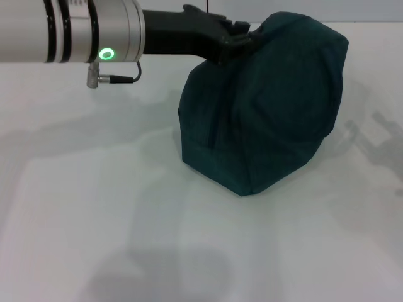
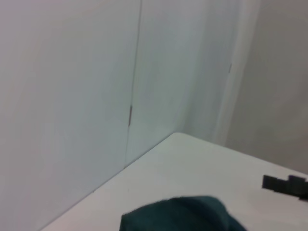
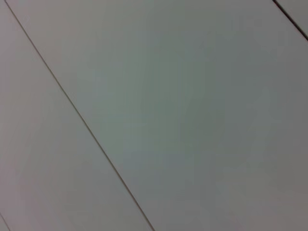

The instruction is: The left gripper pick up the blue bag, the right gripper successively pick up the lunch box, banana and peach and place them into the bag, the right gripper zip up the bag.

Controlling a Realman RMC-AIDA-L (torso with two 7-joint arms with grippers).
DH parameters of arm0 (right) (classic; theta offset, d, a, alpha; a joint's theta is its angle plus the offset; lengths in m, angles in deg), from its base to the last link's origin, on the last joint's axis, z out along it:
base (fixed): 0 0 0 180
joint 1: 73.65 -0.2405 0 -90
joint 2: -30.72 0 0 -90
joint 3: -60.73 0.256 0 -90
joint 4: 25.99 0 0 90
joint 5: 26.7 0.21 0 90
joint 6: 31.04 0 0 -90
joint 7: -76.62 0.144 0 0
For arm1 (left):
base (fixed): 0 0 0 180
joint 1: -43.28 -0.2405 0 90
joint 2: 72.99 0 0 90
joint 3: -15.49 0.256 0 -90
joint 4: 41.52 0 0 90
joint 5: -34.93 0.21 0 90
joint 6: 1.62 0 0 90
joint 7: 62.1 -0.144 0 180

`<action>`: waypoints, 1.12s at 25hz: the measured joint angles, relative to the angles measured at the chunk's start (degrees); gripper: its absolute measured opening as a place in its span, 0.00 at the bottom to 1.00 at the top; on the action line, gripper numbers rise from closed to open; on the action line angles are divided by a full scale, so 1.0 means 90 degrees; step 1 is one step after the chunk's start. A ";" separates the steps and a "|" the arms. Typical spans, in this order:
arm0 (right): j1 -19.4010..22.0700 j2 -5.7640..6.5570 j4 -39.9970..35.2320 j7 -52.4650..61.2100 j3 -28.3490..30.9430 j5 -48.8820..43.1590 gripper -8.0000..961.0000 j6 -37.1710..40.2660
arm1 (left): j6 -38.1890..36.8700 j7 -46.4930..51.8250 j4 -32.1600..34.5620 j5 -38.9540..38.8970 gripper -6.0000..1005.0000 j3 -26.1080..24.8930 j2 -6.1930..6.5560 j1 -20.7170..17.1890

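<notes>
- One arm is doing the work on our left side: its silver cylindrical wrist with the green ring light is reaching across the far part of the white table (image 1: 94, 207) toward the middle.
- We are seeing the left gripper (image 1: 236, 39), a black two-fingered claw, pressing into the top far edge of the blue bag; its fingers are buried in the fabric there, so they appear to be pinching the cloth, though we cannot tell how far they are closed.
- We are judging that this high grip is meant to keep the bag propped up and steady, so that things can go in from the other side.
- Moving rightward, the large dark teal-blue fabric bag (image 1: 271, 107) is resting on the table, slumped and bulging toward us, with a dark seam running down its near-left face; we cannot make out its opening or zip.
- The left wrist view is showing mostly pale walls and the table, with a rounded hump of the same teal fabric at the bottom edge.
- We are finding no lunch box, banana or peach anywhere; whether they are inside the bag is hidden.
- Our right gripper is just appearing at the right edge of the left wrist view; its wrist camera is facing only plain pale panels (image 3: 154, 115).
</notes>
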 joint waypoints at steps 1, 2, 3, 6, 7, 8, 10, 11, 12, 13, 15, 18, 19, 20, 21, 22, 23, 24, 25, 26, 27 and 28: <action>0.0008 0.0000 -0.0001 -0.0002 0.0001 0.0000 0.66 0.0001 | 0.0010 -0.0007 -0.0067 -0.0002 0.11 0.0000 -0.0001 0.0001; 0.0010 0.0000 0.0000 -0.0001 0.0002 0.0000 0.70 0.0001 | 0.0009 -0.0006 -0.0138 -0.0012 0.12 0.0000 -0.0001 0.0004; 0.0010 0.0000 0.0002 0.0002 0.0002 0.0000 0.72 0.0002 | -0.0005 0.0003 -0.0149 -0.0022 0.16 0.0000 0.0002 0.0001; 0.0016 0.0009 -0.0012 0.0004 0.0002 -0.0023 0.78 0.0103 | -0.0161 0.0036 0.0002 -0.0092 0.27 -0.0005 0.0015 -0.0105; 0.0017 0.0027 -0.0026 -0.0003 0.0002 -0.0036 0.80 0.0169 | -0.0237 0.0039 0.0111 -0.0156 0.31 -0.0014 0.0022 -0.0184; 0.0019 0.0047 -0.0038 -0.0011 -0.0005 -0.0056 0.81 0.0253 | -0.0326 0.0042 0.0251 -0.0260 0.35 -0.0032 0.0023 -0.0290; 0.0012 0.0163 -0.0052 -0.0022 -0.0036 -0.0102 0.85 0.0573 | -0.0531 0.0041 0.0497 -0.0462 0.43 -0.0118 0.0028 -0.0511; 0.0004 0.0225 -0.0056 -0.0036 -0.0046 -0.0143 0.87 0.0756 | -0.0710 -0.0033 0.0646 -0.0623 0.47 -0.0217 0.0028 -0.0681; -0.0007 0.0309 -0.0062 -0.0062 -0.0048 -0.0203 0.89 0.0977 | -0.0888 -0.0171 0.0751 -0.0791 0.51 -0.0317 0.0029 -0.0835; -0.0019 0.0381 -0.0067 -0.0114 -0.0050 -0.0302 0.91 0.1209 | -0.1063 -0.0371 0.0842 -0.0984 0.55 -0.0423 0.0029 -0.1010; -0.0045 0.0565 -0.0111 -0.0294 -0.0047 -0.0594 0.90 0.1756 | -0.1403 -0.0926 0.0963 -0.1436 0.66 -0.0608 0.0027 -0.1386; -0.0054 0.0835 -0.0469 -0.0622 -0.0032 -0.1450 0.90 0.2440 | -0.1829 -0.1818 0.0991 -0.1916 0.71 -0.0788 0.0025 -0.1936; -0.0044 0.0883 -0.0622 -0.0666 -0.0023 -0.1732 0.90 0.2510 | -0.1951 -0.2098 0.0949 -0.2001 0.71 -0.0832 0.0028 -0.2116; -0.0034 0.0919 -0.0792 -0.0688 -0.0018 -0.2051 0.90 0.2534 | -0.2084 -0.2384 0.0875 -0.2048 0.71 -0.0869 0.0029 -0.2282; -0.0028 0.0938 -0.0907 -0.0706 -0.0011 -0.2306 0.90 0.2514 | -0.2217 -0.2661 0.0766 -0.2051 0.71 -0.0896 0.0028 -0.2442; -0.0029 0.0940 -0.1019 -0.0730 -0.0007 -0.2583 0.90 0.2464 | -0.2311 -0.2887 0.0651 -0.2064 0.71 -0.0910 0.0028 -0.2534; -0.0033 0.0925 -0.1068 -0.0777 -0.0007 -0.2856 0.90 0.2385 | -0.2423 -0.3191 0.0471 -0.2062 0.71 -0.0917 0.0025 -0.2659; -0.0042 0.0907 -0.1102 -0.0832 -0.0001 -0.3096 0.90 0.2292 | -0.2520 -0.3536 0.0232 -0.2062 0.71 -0.0917 0.0024 -0.2785; -0.0051 0.0869 -0.1105 -0.0899 -0.0004 -0.3359 0.89 0.2168 | -0.2586 -0.3769 0.0056 -0.2065 0.71 -0.0917 0.0024 -0.2870; -0.0052 0.0837 -0.1108 -0.0962 -0.0003 -0.3504 0.89 0.2077 | -0.2632 -0.3992 -0.0150 -0.2046 0.71 -0.0918 0.0025 -0.2972; -0.0042 0.0779 -0.1108 -0.1062 -0.0003 -0.3706 0.89 0.1932 | -0.2645 -0.4172 -0.0314 -0.1988 0.71 -0.0921 0.0026 -0.3048; -0.0029 0.0729 -0.1100 -0.1160 -0.0005 -0.3845 0.89 0.1810 | -0.2646 -0.4275 -0.0433 -0.1940 0.71 -0.0928 0.0026 -0.3090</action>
